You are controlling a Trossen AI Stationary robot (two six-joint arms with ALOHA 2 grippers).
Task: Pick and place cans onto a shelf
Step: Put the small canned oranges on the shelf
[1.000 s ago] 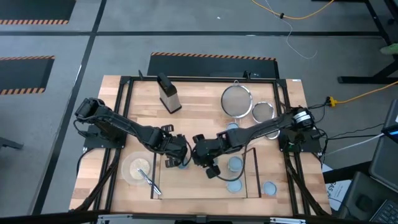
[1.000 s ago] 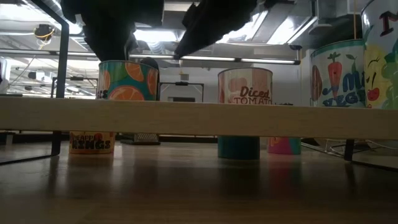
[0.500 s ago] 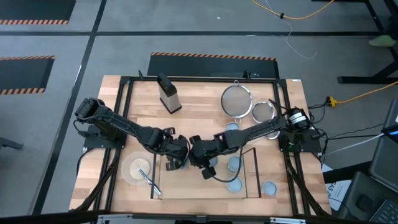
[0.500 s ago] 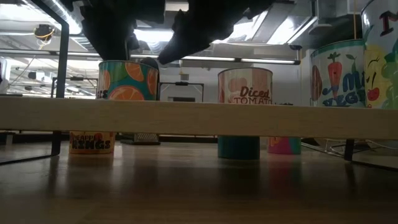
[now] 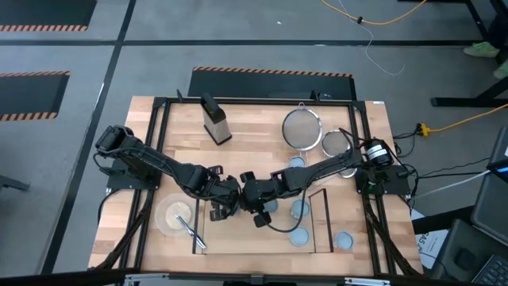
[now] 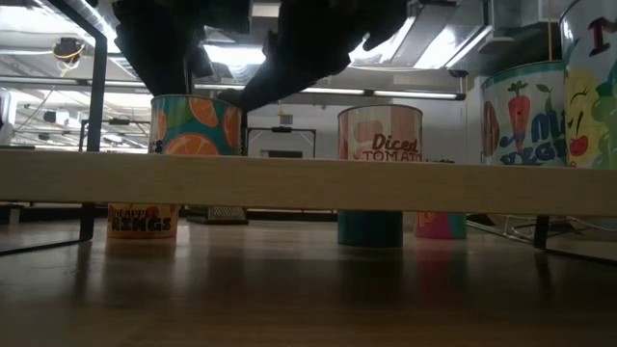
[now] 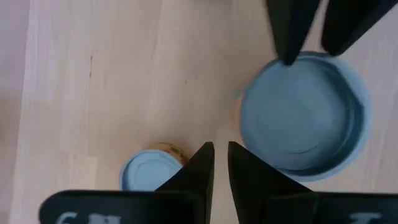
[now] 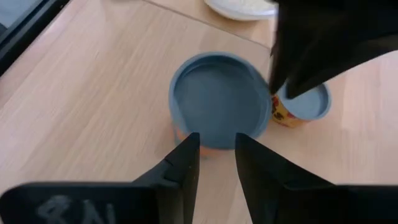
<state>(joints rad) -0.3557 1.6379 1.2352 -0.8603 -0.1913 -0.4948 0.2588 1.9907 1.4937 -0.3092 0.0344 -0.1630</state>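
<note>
Right hand [image 5: 252,208] shifted left; low view shows orange-label can [image 6: 198,124].

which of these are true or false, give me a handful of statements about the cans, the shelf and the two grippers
1. An orange-patterned can stands on the shelf. True.
2. The left gripper is clamped around a can. False: its narrow-gapped fingers hang above the shelf board beside the blue-topped can, holding nothing.
3. The right gripper hovers at the edge of a blue can top. True.
4. Both wire strainers sit on the shelf. False: the strainers lie on the table behind it.
5. A Diced Tomato can stands on the shelf. True.
</note>
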